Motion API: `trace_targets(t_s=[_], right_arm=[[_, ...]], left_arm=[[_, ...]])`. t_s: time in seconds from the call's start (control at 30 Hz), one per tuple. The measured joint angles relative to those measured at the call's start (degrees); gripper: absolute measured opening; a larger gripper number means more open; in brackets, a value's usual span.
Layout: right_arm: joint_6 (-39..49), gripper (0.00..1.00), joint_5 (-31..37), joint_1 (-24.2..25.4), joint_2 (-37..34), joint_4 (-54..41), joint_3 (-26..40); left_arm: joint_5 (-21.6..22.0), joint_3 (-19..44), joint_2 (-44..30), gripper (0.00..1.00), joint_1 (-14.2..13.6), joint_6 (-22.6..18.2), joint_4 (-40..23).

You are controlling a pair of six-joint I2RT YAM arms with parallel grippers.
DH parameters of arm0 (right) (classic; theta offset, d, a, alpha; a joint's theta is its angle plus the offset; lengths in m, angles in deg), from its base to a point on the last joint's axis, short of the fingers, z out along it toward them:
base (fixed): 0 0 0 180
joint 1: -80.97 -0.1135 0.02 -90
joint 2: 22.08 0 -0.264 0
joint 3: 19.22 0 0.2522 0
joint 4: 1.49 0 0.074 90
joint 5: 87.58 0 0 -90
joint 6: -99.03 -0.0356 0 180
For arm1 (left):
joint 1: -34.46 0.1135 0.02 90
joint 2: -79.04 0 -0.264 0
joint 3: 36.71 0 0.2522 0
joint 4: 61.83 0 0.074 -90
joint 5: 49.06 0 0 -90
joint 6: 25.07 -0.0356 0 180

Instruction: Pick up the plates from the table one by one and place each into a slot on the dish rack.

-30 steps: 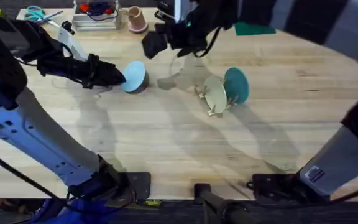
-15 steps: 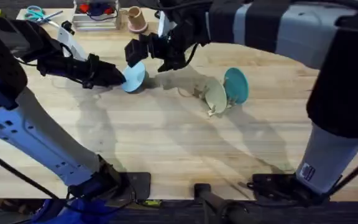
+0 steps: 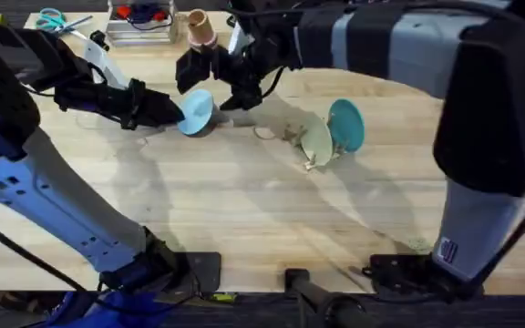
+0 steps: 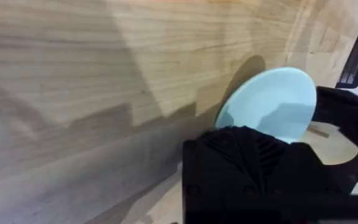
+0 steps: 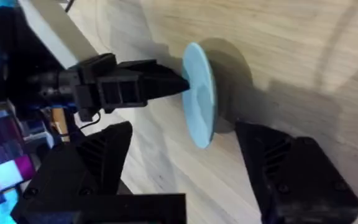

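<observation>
Left of the table's (image 3: 244,210) middle, the light blue plate (image 3: 196,111) stands tilted on its edge, pinched at its rim by the left gripper (image 3: 173,113), whose black fingers are pressed onto it from the left side. Just behind and above the plate hovers the right gripper (image 3: 215,75), its two fingers spread wide — in the right wrist view the plate (image 5: 199,93) sits between and beyond those parted fingers, apart from both, with the left gripper (image 5: 182,84) clamped on its far edge.

Plain, round and flat, the plate casts a dark shadow on the pale planks; the left wrist view shows its smooth face (image 4: 271,106) rising above the black gripper body.

To the right stands the dish rack (image 3: 320,155), a small wooden frame with the cream plate (image 3: 316,137) and the teal plate (image 3: 346,123) upright in it, side by side.

Much of the rack is hidden behind the cream plate — its slots cannot be counted. The lower part of the blue plate is covered by the gripper in the left wrist view.
</observation>
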Motion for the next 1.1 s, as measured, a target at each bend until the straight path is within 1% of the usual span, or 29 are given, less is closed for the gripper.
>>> trace_targets(t_s=[0.2,0.67,1.1], right_arm=[[-1.6,0.992,-1.4,-0.1,-2.3,0.3,0.0],[-3.0,0.994,-1.8,-0.3,-2.3,0.5,0.0],[-3.5,0.993,-1.9,-0.3,-2.3,3.7,0.0]], left_arm=[[0.0,0.0,0.0,0.041,0.0,0.0,0.0],[0.0,0.0,0.0,0.04,0.0,0.0,0.0],[0.0,0.0,0.0,0.04,0.0,0.2,0.0]])
